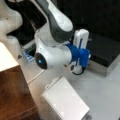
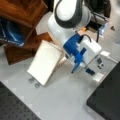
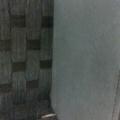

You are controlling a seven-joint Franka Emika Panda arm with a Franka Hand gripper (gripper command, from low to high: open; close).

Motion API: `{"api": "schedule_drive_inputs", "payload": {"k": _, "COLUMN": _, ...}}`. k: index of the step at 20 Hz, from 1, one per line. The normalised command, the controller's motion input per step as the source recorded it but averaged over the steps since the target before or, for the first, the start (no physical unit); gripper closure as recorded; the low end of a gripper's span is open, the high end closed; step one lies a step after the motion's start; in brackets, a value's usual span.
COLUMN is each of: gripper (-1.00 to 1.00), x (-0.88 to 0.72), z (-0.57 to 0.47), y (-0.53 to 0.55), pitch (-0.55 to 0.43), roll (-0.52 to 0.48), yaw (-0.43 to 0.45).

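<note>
Off to a front view's left I see a brown wooden cabinet (image 1: 15, 95) on my grey tabletop (image 1: 105, 92), and a black slab (image 1: 105, 52) at its right. Two small metal discs (image 2: 34, 82) lie near a black perforated mat (image 2: 15, 107).

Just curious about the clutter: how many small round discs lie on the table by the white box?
2. One disc lies by the white box's lower corner in a front view; the second disc is just left of it. More may be hidden behind the arm.
</note>
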Motion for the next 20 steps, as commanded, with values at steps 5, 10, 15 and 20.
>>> {"api": "schedule_drive_inputs", "payload": {"k": 5, "gripper": -1.00, "x": 0.10, "z": -0.25, "y": 0.02, "pitch": 0.047, "roll": -0.155, "yaw": 0.080}}
{"api": "schedule_drive_inputs", "payload": {"k": 10, "gripper": -1.00, "x": 0.08, "z": -0.25, "y": -0.06, "pitch": 0.019, "roll": -0.161, "yaw": 0.163}}
{"api": "schedule_drive_inputs", "payload": {"k": 15, "gripper": -1.00, "x": -0.03, "z": -0.21, "y": -0.22, "pitch": -0.011, "roll": -0.108, "yaw": 0.265}}
{"api": "schedule_drive_inputs", "payload": {"k": 20, "gripper": -1.00, "x": 0.01, "z": -0.23, "y": -0.28, "pitch": -0.060, "roll": -0.041, "yaw": 0.256}}
